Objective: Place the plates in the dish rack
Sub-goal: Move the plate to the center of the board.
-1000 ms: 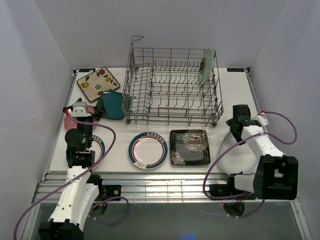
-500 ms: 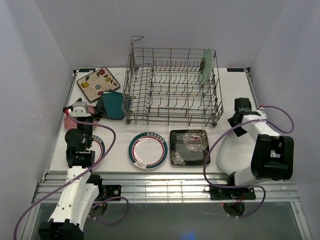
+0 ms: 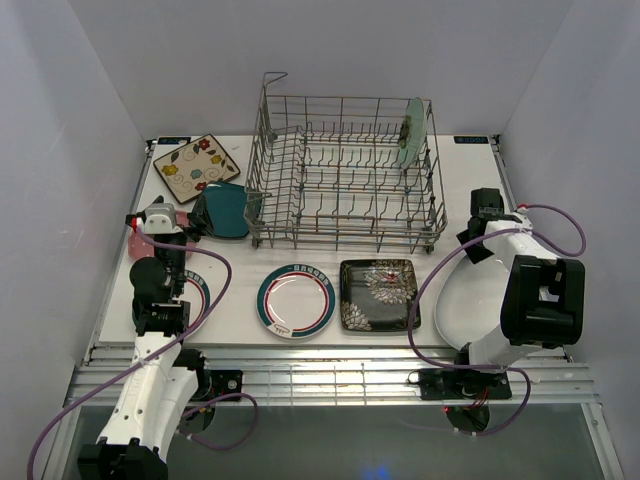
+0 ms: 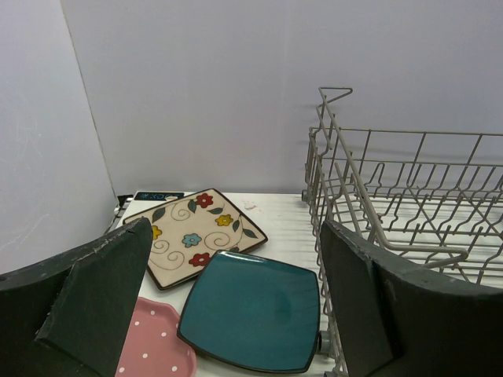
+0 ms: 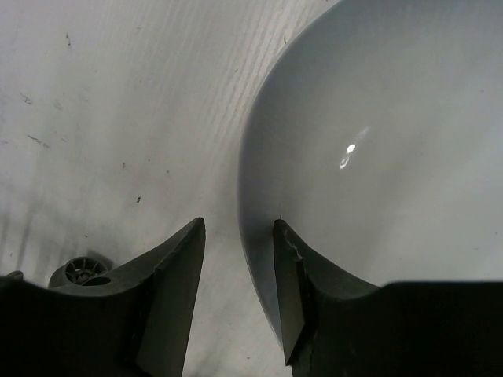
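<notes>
My right tool (image 5: pixel 239 229) stood part-open astride the rim of the white plate (image 5: pixel 377 141), bare tabletop (image 5: pixel 118 102) alongside; my left tool (image 4: pixel 236 229) gaped wide.

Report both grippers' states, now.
Left gripper: wide open, holding nothing.
Right gripper: narrowly open astride the plain white plate at its rim, not clamped on it.

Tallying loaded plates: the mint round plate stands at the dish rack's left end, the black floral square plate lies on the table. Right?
No: the top view shows the mint round plate at the right end of the dish rack. The rest holds.
</notes>
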You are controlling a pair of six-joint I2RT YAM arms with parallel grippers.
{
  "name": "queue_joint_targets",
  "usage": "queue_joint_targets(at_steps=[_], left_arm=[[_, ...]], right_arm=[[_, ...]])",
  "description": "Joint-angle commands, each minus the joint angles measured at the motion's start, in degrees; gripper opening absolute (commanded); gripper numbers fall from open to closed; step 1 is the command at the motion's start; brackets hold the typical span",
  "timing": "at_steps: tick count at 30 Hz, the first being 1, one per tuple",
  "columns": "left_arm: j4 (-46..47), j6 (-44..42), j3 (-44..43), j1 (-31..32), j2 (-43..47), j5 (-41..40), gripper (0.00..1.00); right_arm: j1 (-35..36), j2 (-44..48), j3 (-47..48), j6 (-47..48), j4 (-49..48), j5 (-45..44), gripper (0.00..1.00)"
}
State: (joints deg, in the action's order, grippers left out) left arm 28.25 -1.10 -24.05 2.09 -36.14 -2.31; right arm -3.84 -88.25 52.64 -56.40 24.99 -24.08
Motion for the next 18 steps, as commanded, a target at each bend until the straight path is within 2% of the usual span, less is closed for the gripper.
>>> queue_joint_targets(at_steps=[1,5,9,16,18], left_arm=[[-0.56,-0.39,-0.73,0.02,0.46,0.37,0.98],[-0.56,-0.39,-0.82,0.02,0.54,0.28,0.98],[-0.56,-0.3,-0.64,0.02,0.72,0.28,0.98],[-0.56,-0.3,-0.64,0.02,0.81,0.11,0.98],[-0.56,-0.39,-0.56,0.02,1.07,0.02,0.98]], right_arm=[[-0.47,-1.22,2.29,0.85,-0.65,0.61,0.46],[-0.56,-1.93,2.03,0.85,-1.17,0.87,0.43],[-0.73,-2.02,1.5,0.77,-1.7,1.66,0.25],[-0.91,-2.63,1.67,0.94,-2.14,2.63,0.08],[-1.0,-2.63,1.67,0.94,-2.32,2.89,0.08]])
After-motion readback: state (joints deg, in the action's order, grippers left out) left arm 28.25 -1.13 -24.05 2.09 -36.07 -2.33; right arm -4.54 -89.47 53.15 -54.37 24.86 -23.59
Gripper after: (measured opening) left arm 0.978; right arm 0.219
